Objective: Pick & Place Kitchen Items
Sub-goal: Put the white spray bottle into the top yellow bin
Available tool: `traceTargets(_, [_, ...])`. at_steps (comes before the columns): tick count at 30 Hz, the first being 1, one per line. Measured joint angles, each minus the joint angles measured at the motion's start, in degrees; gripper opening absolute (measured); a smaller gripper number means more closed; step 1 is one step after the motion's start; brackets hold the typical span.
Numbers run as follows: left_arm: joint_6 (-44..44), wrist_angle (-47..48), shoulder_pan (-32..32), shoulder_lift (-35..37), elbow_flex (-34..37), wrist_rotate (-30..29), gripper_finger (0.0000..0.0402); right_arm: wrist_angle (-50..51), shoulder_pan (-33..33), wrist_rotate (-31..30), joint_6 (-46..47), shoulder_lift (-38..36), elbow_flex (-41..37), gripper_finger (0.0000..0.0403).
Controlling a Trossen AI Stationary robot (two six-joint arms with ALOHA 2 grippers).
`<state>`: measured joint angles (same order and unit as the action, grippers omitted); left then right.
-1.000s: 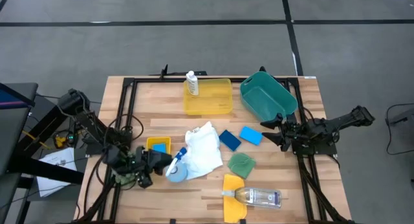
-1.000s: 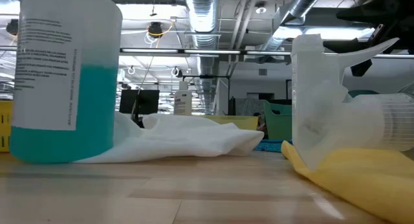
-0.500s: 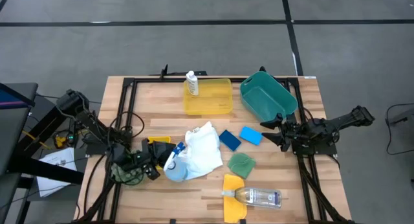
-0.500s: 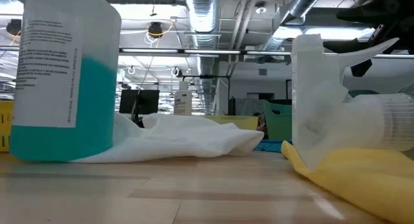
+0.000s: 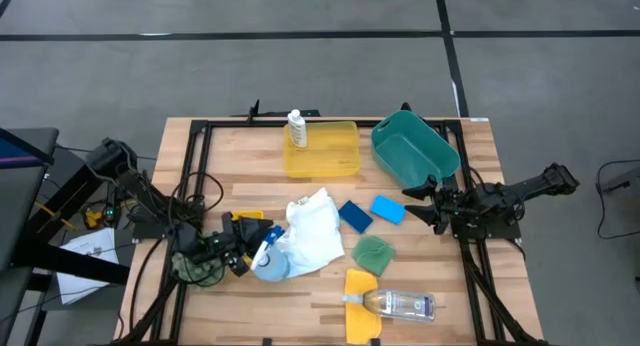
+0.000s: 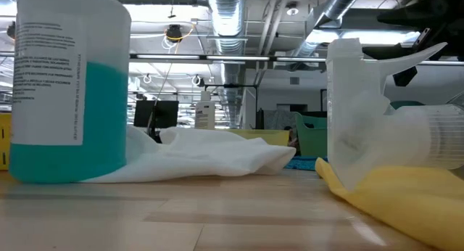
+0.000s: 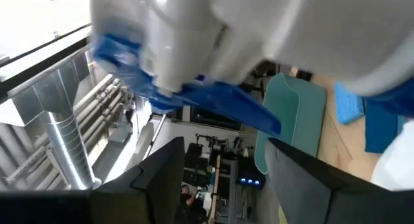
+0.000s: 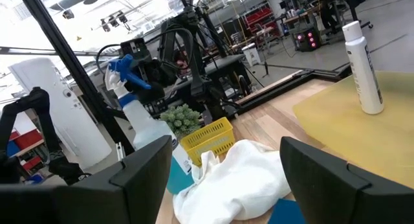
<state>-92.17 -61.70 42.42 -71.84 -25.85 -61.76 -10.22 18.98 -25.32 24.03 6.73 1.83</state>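
The blue-liquid spray bottle (image 5: 268, 258) is shown upright near the front-left of the counter (image 5: 240, 298), its base touching the edge of the white cloth (image 5: 315, 231). The left gripper (image 5: 243, 252) is seen near the bottle's neck, beside the blue trigger head (image 7: 187, 88); the fingers (image 7: 162, 179) are partly open, not closed around the neck, and contact is not plainly shown. The bottle is judged rigid, smooth and about half full, hence moderately heavy and bottom-weighted; the narrow neck beneath the trigger is considered the surest hold, the round body being slippery. Just behind it a small yellow tray (image 8: 207, 136) sits beside a spiky green ball (image 8: 181, 115). The right gripper (image 5: 420, 206) waits well apart near the teal bin (image 5: 412, 151), its fingers (image 8: 336, 179) spread and empty.
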Motion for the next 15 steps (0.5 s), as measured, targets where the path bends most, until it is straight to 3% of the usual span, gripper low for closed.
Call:
traceTargets(8, [2.8,6.6,-3.9,5.3,0.8,-0.7,0.0209,0.0,0.0,0.0,0.0,0.0,0.0,0.0278])
traceTargets(15, [4.6,11.2,-5.8,15.5,4.4,-0.8,0.0209,0.0,0.0,0.0,0.5,0.0,0.0,0.0278])
